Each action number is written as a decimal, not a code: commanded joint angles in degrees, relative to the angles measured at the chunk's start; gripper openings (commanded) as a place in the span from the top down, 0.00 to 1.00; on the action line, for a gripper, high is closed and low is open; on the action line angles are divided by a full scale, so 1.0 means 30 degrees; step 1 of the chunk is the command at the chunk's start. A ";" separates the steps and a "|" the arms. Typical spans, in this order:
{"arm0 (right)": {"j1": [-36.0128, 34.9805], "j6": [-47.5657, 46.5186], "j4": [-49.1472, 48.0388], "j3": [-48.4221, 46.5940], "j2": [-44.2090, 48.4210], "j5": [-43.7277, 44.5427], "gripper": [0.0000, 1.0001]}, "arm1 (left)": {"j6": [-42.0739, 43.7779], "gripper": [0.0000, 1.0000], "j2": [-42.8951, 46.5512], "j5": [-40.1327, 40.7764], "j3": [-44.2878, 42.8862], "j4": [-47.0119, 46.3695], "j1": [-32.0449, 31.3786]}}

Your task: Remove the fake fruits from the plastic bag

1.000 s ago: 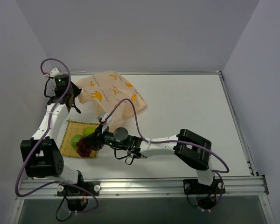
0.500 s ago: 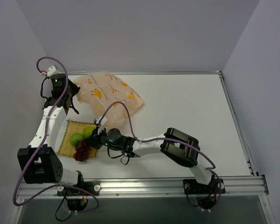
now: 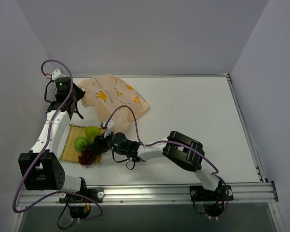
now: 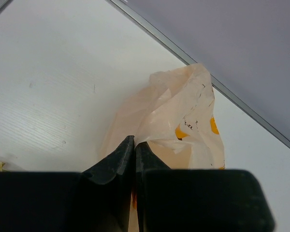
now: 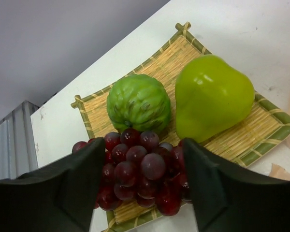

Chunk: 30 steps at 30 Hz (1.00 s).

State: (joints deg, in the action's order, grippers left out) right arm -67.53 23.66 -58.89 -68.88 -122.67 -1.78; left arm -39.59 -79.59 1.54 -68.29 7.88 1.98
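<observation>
This is most likely a robotics lab test cell, not a home or a shop. A plain white surface (image 3: 198, 121) sits boxed in by bare, pale walls (image 3: 135, 34) at the back and on both sides. Along its near edge runs an aluminium rail (image 3: 159, 192). Two white jointed arms, the left arm (image 3: 49, 130) and the right arm (image 3: 154, 151), are bolted to it, with purple cables (image 3: 130, 112) looping loose over them. What lies on the surface reads as staged props: glossy fake fruits (image 5: 210, 96) on a small woven mat (image 5: 159, 63) and a banana-printed plastic bag (image 3: 116, 94).
</observation>
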 commanded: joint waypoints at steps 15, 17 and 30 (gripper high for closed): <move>-0.0401 -0.1295 0.1496 0.0518 0.5234 -0.0343 0.00 | 0.0628 0.96 0.1804 0.0714 0.0645 0.1034 -0.0102; -0.0401 -0.1295 0.1671 0.0840 0.6025 -0.0431 0.01 | 0.0717 0.96 0.1804 0.0921 0.0762 0.1268 -0.0045; -0.0401 -0.1588 0.4659 0.4733 1.2525 0.4218 0.00 | 0.1391 0.11 0.3325 0.2035 0.0557 0.2530 -0.0015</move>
State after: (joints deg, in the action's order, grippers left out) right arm -68.45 19.79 -45.87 -57.01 -91.64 2.44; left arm -36.58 -73.21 6.28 -63.92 14.35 1.93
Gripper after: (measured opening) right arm 0.998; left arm 0.808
